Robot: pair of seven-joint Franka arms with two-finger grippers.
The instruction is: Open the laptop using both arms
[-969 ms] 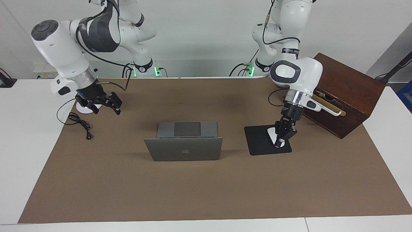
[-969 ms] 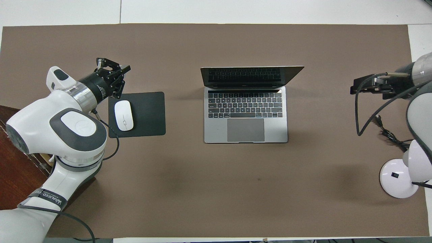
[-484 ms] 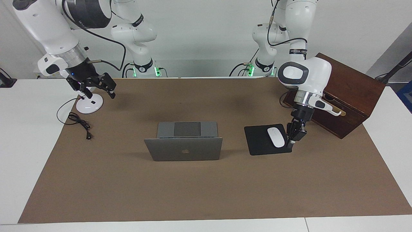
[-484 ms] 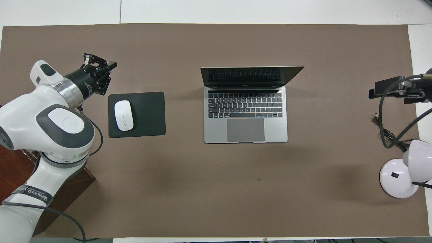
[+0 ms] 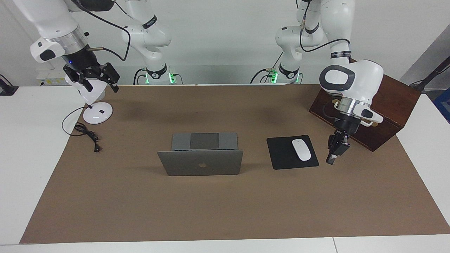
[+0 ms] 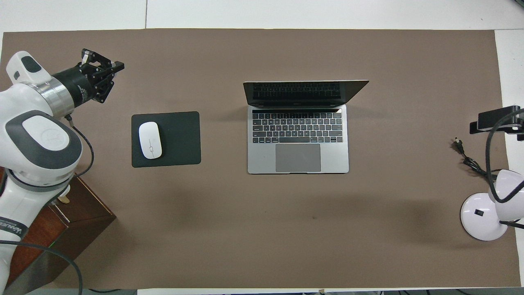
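The silver-grey laptop (image 5: pixel 200 162) stands open in the middle of the brown mat, its lid upright with the apple logo facing away from the robots. Its keyboard deck shows in the overhead view (image 6: pixel 298 139). My left gripper (image 5: pixel 333 156) hangs shut and empty well above the mat beside the mouse pad, toward the left arm's end; it also shows in the overhead view (image 6: pixel 104 61). My right gripper (image 5: pixel 96 83) is open and empty, raised over the desk lamp at the right arm's end. Only part of it shows in the overhead view (image 6: pixel 493 119). Neither gripper touches the laptop.
A black mouse pad (image 5: pixel 279 154) (image 6: pixel 180 139) with a white mouse (image 5: pixel 301 149) (image 6: pixel 150 140) lies beside the laptop. A brown wooden box (image 5: pixel 386 102) stands at the left arm's end. A white lamp (image 5: pixel 97 114) (image 6: pixel 483 217) and a black cable (image 5: pixel 86 133) lie at the right arm's end.
My left gripper moved off the mouse pad toward the left arm's end. My right gripper rose and drew back over the lamp. The laptop has not moved.
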